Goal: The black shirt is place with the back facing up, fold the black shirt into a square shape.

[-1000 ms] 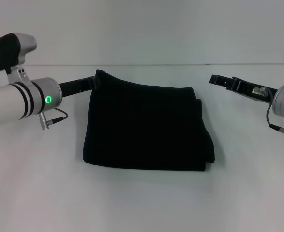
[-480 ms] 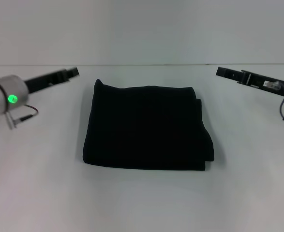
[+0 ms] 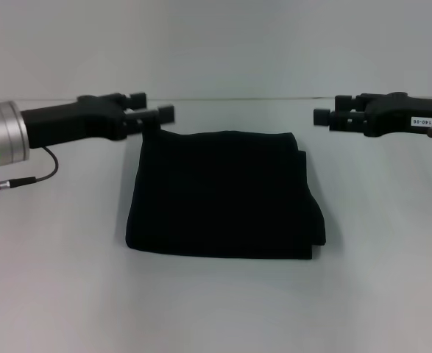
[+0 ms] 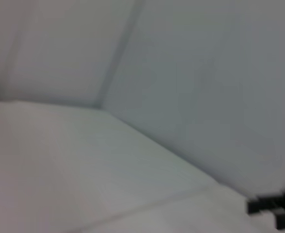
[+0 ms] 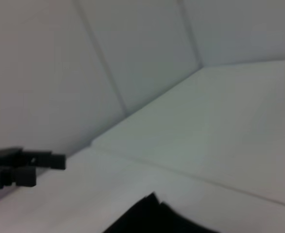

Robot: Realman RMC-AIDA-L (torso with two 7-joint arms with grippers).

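Black soft-cloth shirt (image 3: 223,195), folded into a near-square block, lies flat in the middle of the pale matte tabletop (image 3: 216,309), with both arms raised off it.

The black left gripper (image 3: 160,118) hangs at the shirt's far-left corner, crossing in front of that corner in the head view; its two fingers stand well apart with nothing between them. The black right gripper (image 3: 320,117) hovers well apart from the cloth, off its far-right side, fingers also wide open and empty. A thin black cable (image 3: 32,176) loops under the silver left wrist. The right wrist view catches one dark shirt corner (image 5: 152,216). A plain grey wall (image 3: 216,44) stands behind.
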